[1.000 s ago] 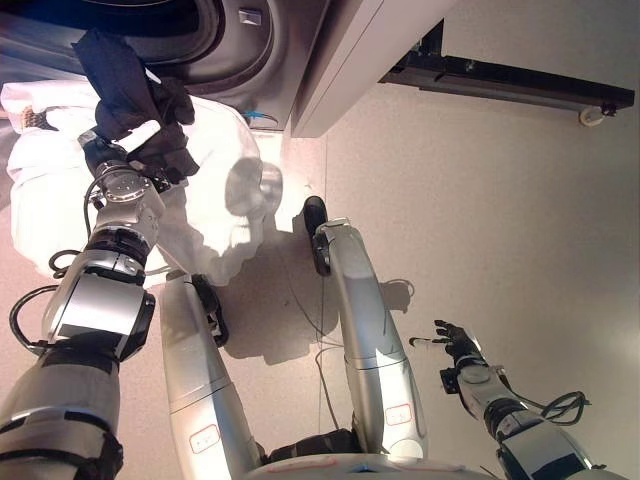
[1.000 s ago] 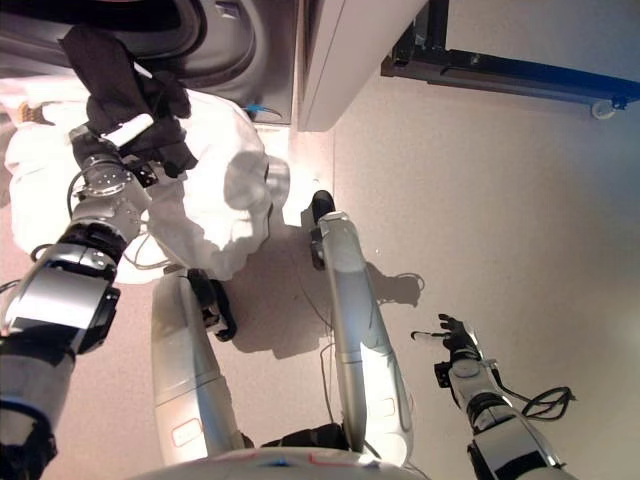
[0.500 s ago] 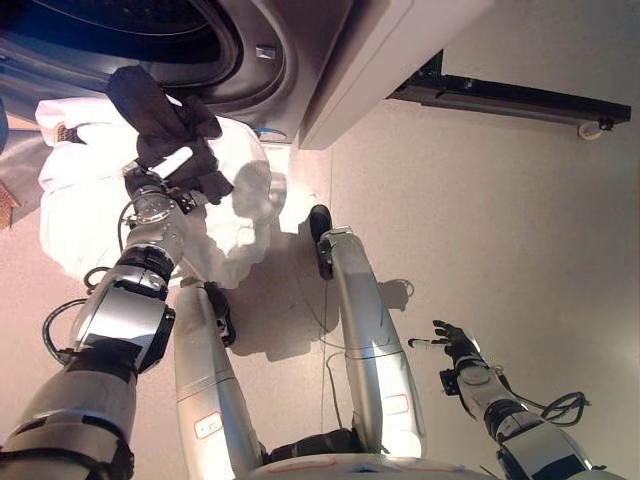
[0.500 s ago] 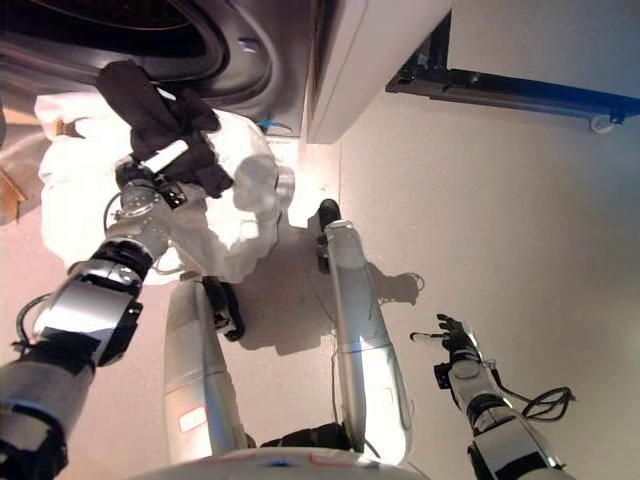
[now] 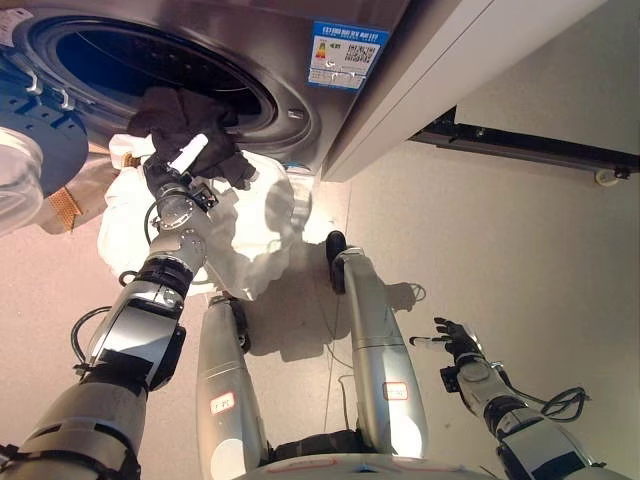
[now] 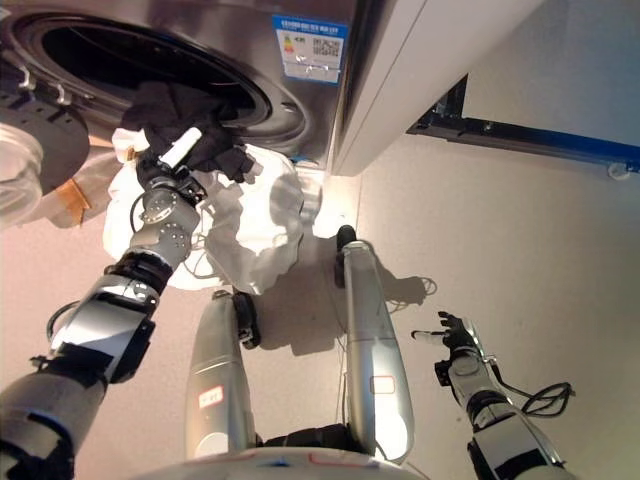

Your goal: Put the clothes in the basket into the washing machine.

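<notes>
Looking down from the head camera, I see the washing machine [image 5: 330,100] filling the upper left, its round drum opening [image 5: 120,70] dark and its open door [image 5: 30,150] at the left edge, with a white basket [image 5: 255,235] of clothes on the floor [image 5: 520,260] just below the opening. My left hand [image 5: 178,170], fingers curled round a dark garment [image 5: 185,115], holds it at the lower rim of the drum opening, above the basket. My right hand [image 5: 455,345] hangs low at the lower right over bare floor, fingers spread and holding nothing.
</notes>
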Controlling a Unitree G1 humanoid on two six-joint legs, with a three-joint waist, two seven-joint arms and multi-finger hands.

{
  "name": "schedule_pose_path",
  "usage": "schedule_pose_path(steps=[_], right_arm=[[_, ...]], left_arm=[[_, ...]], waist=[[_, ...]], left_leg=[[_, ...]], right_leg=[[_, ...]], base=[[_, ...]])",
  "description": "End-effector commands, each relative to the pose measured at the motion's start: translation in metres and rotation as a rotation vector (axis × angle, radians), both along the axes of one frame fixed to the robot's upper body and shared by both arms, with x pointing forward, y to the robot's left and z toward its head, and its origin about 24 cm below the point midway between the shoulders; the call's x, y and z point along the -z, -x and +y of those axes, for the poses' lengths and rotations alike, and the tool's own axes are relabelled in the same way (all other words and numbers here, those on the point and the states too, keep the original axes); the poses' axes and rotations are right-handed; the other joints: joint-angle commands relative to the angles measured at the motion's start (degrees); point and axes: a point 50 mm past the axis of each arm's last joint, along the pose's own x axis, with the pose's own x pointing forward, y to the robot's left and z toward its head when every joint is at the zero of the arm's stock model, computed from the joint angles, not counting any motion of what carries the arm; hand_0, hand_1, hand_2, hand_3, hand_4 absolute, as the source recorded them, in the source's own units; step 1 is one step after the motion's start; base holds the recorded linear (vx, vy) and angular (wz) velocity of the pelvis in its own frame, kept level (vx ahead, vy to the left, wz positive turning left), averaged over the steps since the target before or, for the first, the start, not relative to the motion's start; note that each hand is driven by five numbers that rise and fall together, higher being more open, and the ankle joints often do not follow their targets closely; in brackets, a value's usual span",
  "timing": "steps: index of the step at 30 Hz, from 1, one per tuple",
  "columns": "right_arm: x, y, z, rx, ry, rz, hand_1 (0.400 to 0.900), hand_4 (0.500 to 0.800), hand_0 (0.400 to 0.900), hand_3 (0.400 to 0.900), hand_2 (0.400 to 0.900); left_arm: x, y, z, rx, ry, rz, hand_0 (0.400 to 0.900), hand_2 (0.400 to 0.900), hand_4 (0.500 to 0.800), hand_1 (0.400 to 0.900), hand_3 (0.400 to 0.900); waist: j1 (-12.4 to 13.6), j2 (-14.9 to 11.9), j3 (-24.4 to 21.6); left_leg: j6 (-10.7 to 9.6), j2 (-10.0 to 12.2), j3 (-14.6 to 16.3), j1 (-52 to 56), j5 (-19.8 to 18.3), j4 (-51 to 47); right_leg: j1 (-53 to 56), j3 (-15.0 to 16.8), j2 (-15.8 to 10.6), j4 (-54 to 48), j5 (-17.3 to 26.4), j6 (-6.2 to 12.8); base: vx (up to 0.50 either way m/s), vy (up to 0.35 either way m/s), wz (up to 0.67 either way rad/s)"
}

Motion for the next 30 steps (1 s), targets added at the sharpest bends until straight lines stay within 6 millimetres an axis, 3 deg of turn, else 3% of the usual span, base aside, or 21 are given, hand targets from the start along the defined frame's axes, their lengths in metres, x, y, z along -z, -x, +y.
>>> schedule_pose_path(steps=[1, 16, 30], right_arm=[[0.020, 0.074, -0.045, 0.122, 0.121, 0.213, 0.900, 0.800, 0.900, 0.900, 0.900], [0.011, 0.079, -0.068, 0.127, 0.151, 0.237, 0.900, 0.800, 0.900, 0.900, 0.900], [0.001, 0.084, -0.089, 0.152, 0.173, 0.251, 0.900, 0.800, 0.900, 0.900, 0.900]], left_arm=[[-0.025, 0.009, 0.013, -0.077, -0.072, -0.169, 0.400, 0.400, 0.500, 0.400, 0.400], [-0.105, 0.009, 0.025, -0.123, -0.276, -0.297, 0.400, 0.400, 0.500, 0.400, 0.400], [-0.161, 0.005, 0.024, -0.058, -0.375, -0.319, 0.400, 0.400, 0.500, 0.400, 0.400]], waist=[[-1.57, 2.44, -8.48], [-2.83, 3.63, -8.79], [-4.68, 3.45, -8.82]], left_leg=[[8.25, -0.66, 1.15, -4.44, 5.48, 0.26], [7.89, -0.38, 2.73, -4.67, 5.07, -0.11], [6.98, 0.84, 3.83, -4.40, 7.03, -2.09]], right_leg=[[5.76, 0.47, -2.96, -3.52, -1.74, 1.15], [5.02, 1.64, -2.66, -3.63, -1.75, 1.36], [5.04, 1.74, -2.09, -5.38, -0.94, 1.51]], base=[[0.06, 0.029, 0.01], [0.03, 0.032, -0.04], [0.02, 0.005, -0.05]])
